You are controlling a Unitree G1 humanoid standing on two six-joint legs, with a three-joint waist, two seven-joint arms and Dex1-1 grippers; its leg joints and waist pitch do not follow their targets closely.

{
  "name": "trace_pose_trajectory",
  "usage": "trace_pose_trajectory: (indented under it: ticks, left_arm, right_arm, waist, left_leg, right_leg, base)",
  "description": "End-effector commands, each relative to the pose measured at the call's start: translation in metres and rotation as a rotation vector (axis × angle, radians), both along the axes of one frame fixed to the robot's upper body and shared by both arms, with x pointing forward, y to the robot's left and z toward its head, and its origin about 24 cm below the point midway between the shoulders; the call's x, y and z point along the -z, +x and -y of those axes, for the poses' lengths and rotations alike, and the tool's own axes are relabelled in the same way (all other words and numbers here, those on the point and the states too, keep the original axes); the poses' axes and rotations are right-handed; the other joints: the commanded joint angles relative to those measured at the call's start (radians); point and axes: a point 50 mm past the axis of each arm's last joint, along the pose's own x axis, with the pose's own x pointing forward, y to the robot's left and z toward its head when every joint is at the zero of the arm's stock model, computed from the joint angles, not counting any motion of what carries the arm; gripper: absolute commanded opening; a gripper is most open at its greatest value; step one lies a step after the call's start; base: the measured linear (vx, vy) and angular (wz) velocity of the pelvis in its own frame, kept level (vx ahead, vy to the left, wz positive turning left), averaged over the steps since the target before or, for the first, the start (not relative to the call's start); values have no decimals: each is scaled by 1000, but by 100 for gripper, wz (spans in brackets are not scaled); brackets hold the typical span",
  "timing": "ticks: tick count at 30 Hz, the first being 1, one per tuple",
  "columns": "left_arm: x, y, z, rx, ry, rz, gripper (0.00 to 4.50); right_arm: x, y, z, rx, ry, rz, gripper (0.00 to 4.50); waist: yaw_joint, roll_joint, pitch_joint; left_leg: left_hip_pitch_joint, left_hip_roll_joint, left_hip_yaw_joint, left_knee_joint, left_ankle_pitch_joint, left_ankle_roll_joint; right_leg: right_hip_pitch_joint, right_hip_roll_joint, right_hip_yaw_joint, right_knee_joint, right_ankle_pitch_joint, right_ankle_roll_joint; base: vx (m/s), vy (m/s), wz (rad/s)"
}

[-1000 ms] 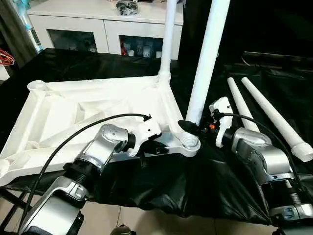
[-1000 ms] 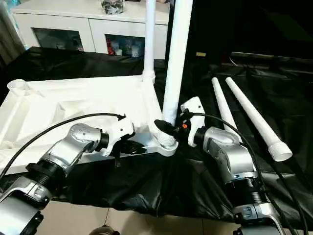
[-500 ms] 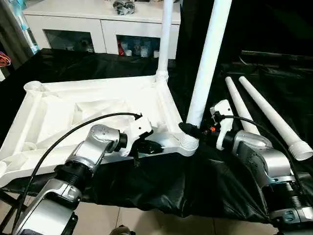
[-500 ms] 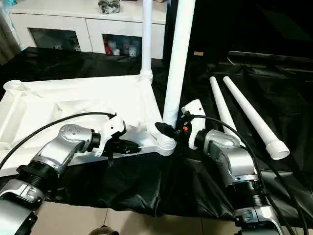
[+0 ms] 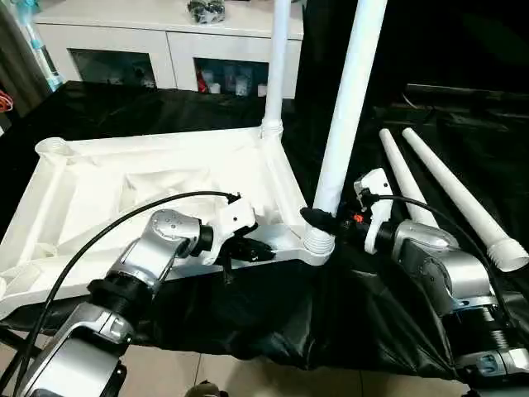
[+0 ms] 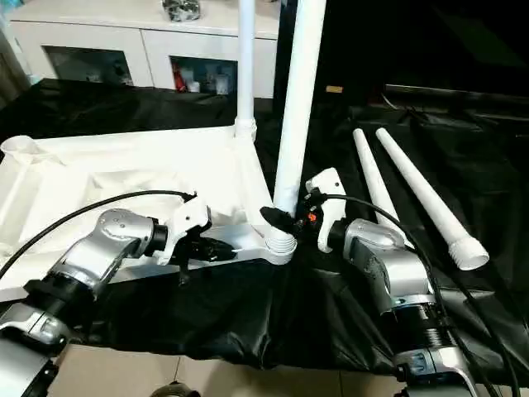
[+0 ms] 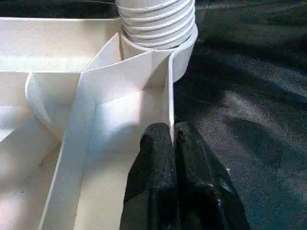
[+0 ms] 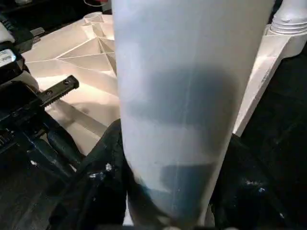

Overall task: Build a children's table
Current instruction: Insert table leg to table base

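I have the children's table top (image 5: pixel 157 178) lying upside down on the black-draped worktop (image 5: pixel 273 314), ribbed underside up. Two legs already stand in its corner sockets: the far leg (image 5: pixel 275 66) beyond my fingers, and the near leg (image 5: pixel 345 107) in the socket closest to me. Two loose legs (image 5: pixel 450 194) lie side by side past my right arm, and the sockets on the left-hand end look empty, so I judge the job about half done.

My right gripper (image 5: pixel 318 222) has its fingers (image 8: pixel 91 191) wrapped around the near leg just above its threaded foot. My left gripper (image 7: pixel 172 143) has its fingers pressed together on the thin front rim of the top, just beside that same socket.

The left wrist view gives me what the head views cannot: the rim wall sandwiched between the pads, and the leg's threads (image 7: pixel 156 21) seated in the socket. The right wrist view shows the leg between its fingers.
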Motion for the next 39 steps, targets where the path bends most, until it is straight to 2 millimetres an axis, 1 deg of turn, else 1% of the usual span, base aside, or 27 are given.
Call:
trace_pose_trajectory:
  ticks: [1,2,3,6,8,12,13,15,23,27,28,31,33,35,38,39]
  left_arm:
    - [5,-1,-7,-27,29,-30,45]
    - [5,-1,-7,-35,22,-36,56]
    - [5,-1,-7,-36,22,-36,56]
    - [6,2,-8,-62,23,-18,73]
    - [5,3,-9,-81,-15,-38,73]
    - [4,2,-11,-69,-23,-55,73]
    - [5,1,-11,-70,-25,-58,73]
    - [5,1,-11,-69,-24,-58,73]
    - [13,-5,-7,-18,23,-74,73]
    - [14,-4,-7,-18,38,-72,73]
    - [14,-3,-8,-21,50,-65,56]
    - [13,-1,-8,-33,47,-63,35]
    - [12,0,-9,-36,44,-66,11]
    - [11,-1,-9,-31,47,-76,11]
    - [12,-2,-10,-12,71,-83,3]
    - [12,-2,-10,-9,75,-81,0]
  right_arm:
    - [7,0,5,20,-38,-28,188]
    - [8,0,5,20,-38,-28,188]
    - [8,0,5,20,-38,-28,188]
    - [8,0,6,21,-39,-26,188]
    - [8,0,6,23,-40,-26,188]
    - [7,0,6,21,-40,-25,188]
    - [8,0,6,21,-40,-24,188]
    - [8,0,6,21,-40,-24,188]
    - [8,0,6,16,-47,-21,188]
    - [8,0,6,14,-50,-21,188]
    - [8,0,6,14,-51,-20,188]
    - [7,1,5,13,-51,-20,188]
    - [7,1,5,13,-50,-20,188]
    - [8,1,6,12,-53,-21,188]
    - [8,1,6,7,-57,-23,188]
    - [8,1,6,6,-57,-24,188]
  waist:
    - [-3,-7,-62]
    - [-2,-6,-61]
    - [-3,-7,-61]
    - [-2,-6,-60]
    - [-1,-6,-60]
    - [-1,-7,-60]
    - [-1,-6,-60]
    - [-1,-6,-61]
    - [-2,-6,-60]
    - [-2,-6,-59]
    - [-2,-5,-59]
    - [-2,-6,-59]
    - [-2,-5,-58]
    - [-2,-4,-58]
    - [-1,-4,-58]
    - [-2,-4,-59]
  left_leg:
    - [15,68,-25,-81,-221,2]
    - [15,69,-26,-82,-225,0]
    - [14,68,-26,-82,-228,-1]
    - [17,69,-27,-83,-243,-5]
    - [17,69,-27,-84,-250,-8]
    - [16,69,-28,-84,-245,-7]
    - [16,69,-28,-84,-243,-7]
    - [15,70,-28,-84,-238,-6]
    - [15,70,-28,-85,-241,-4]
    - [16,70,-28,-85,-245,-4]
    - [16,70,-28,-86,-248,-5]
    - [17,70,-28,-86,-255,-8]
    - [17,70,-28,-86,-253,-8]
    - [18,69,-28,-86,-265,-10]
    - [18,70,-29,-87,-266,-12]
    - [16,70,-29,-87,-258,-10]
  right_leg:
    - [38,-102,68,-85,-272,-172]
    - [37,-102,67,-86,-286,-169]
    - [37,-101,67,-87,-291,-166]
    - [35,-102,68,-90,-313,-160]
    - [35,-103,68,-92,-323,-158]
    - [36,-103,69,-90,-312,-158]
    - [36,-103,68,-90,-310,-159]
    - [36,-103,68,-88,-296,-163]
    - [36,-102,69,-89,-301,-161]
    - [36,-103,69,-91,-308,-161]
    - [36,-103,69,-91,-311,-160]
    - [35,-104,69,-93,-324,-157]
    - [34,-103,69,-93,-325,-157]
    - [33,-104,69,-95,-342,-154]
    - [34,-104,69,-94,-339,-154]
    - [36,-104,69,-93,-328,-156]
  base:
    - [0,0,0]
    - [0,0,0]
    - [0,0,0]
    - [0,0,0]
    - [0,0,0]
    - [0,0,0]
    - [0,0,0]
    - [0,0,0]
    - [0,0,0]
    - [0,0,0]
    - [0,0,0]
    - [0,0,0]
    - [0,0,0]
    - [0,0,0]
    - [0,0,0]
    - [0,0,0]
